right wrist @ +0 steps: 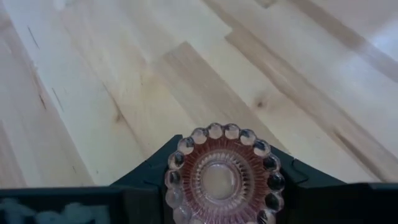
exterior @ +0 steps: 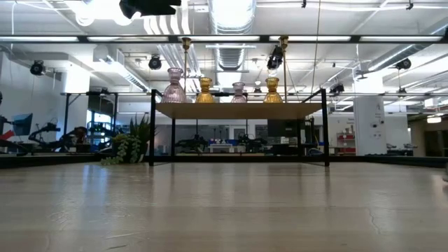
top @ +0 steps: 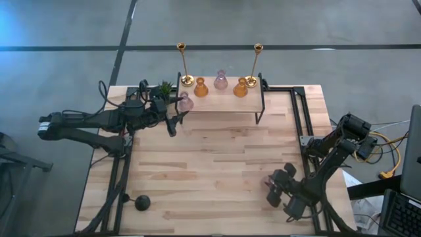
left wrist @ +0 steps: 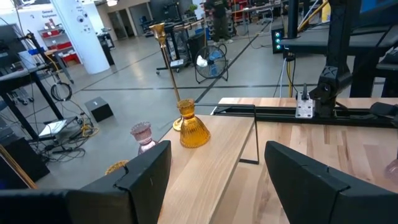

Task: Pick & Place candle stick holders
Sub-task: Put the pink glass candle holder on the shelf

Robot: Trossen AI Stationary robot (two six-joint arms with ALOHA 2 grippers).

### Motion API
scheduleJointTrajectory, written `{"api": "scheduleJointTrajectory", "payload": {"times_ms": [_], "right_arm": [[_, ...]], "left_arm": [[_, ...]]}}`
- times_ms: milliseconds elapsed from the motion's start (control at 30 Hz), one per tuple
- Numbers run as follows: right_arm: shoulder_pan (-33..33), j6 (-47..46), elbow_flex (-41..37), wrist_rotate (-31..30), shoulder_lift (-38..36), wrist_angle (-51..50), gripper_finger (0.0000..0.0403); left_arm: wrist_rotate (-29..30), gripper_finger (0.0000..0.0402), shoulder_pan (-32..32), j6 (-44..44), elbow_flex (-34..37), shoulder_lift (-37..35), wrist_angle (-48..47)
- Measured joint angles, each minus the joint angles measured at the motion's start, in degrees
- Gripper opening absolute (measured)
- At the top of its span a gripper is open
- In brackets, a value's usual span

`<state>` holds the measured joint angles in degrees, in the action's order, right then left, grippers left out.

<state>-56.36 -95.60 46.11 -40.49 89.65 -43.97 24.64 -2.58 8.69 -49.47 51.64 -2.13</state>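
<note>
High view: left gripper (top: 176, 113) spread open beside the shelf (top: 230, 104); right gripper (top: 275, 187) low over the desk (top: 210, 171), clamped on a pink holder (right wrist: 224, 177).

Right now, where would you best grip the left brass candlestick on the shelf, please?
The brass candlestick stands upright: grip its thin stem high up, coming level from the table side. A pink holder and an amber holder crowd its round base, so stay above them.

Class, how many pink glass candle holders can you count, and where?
3. Left-end pink holder and middle pink holder on the shelf; third pink holder in the right gripper. None seems hidden.
</note>
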Motion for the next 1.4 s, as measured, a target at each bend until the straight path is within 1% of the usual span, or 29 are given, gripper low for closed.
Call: {"api": "scheduleJointTrajectory", "payload": {"times_ms": [100, 233, 333, 500, 633, 733, 833, 933, 1100, 1267, 1400], "right_arm": [[1.7, 0.9, 0.4, -1.3, -0.4, -0.2, 0.0143], [7.0, 8.3, 2.4, -0.8, -3.6, -0.1, 0.0143], [12.9, 18.1, 4.3, 0.9, -7.2, 0.0, 0.0143], [24.8, 38.4, 7.6, 2.4, -13.1, 0.0, 0.0143], [35.1, 52.0, 9.6, 6.7, -18.0, 0.2, 0.0143], [42.3, 60.2, 10.5, 9.1, -21.2, 2.0, 0.0143], [49.1, 68.1, 11.3, 15.6, -23.4, 6.8, 0.0143], [55.2, 74.0, 12.9, 22.4, -24.0, 9.2, 0.0143], [62.7, 81.2, 16.4, 28.5, -22.3, 8.6, 0.0143], [66.9, 86.5, 20.7, 29.7, -20.1, 6.8, 0.0143], [70.5, 89.1, 22.3, 30.3, -17.8, 4.7, 0.0143]], "left_arm": [[0.0, 0.0263, 0.0, 0.0, 0.0, 0.0, 0.0], [0.0, 0.0263, 0.0, -0.6, 0.0, 0.0, -0.1], [0.0, 0.0263, 0.0, -1.1, 0.0, 0.0, -0.1], [0.0, 0.0263, 0.0, -1.3, 0.0, 0.0, -0.1], [0.0, 0.0263, 0.0, -2.3, 0.0, 0.0, -0.3], [-0.1, 0.0263, 0.0, -2.4, 0.0, 0.0, -0.3], [-0.1, 0.0263, 0.0, -2.5, 0.0, 0.0, -0.3], [-0.1, 0.0263, 0.0, -2.5, 0.0, 0.0, -0.3], [-0.1, 0.0263, 0.0, -2.5, 0.0, 0.0, -0.3], [-0.1, 0.0263, 0.0, -2.5, 0.0, 0.0, -0.5], [-0.1, 0.0263, 0.0, -2.5, 0.0, 0.0, -0.5]]}}
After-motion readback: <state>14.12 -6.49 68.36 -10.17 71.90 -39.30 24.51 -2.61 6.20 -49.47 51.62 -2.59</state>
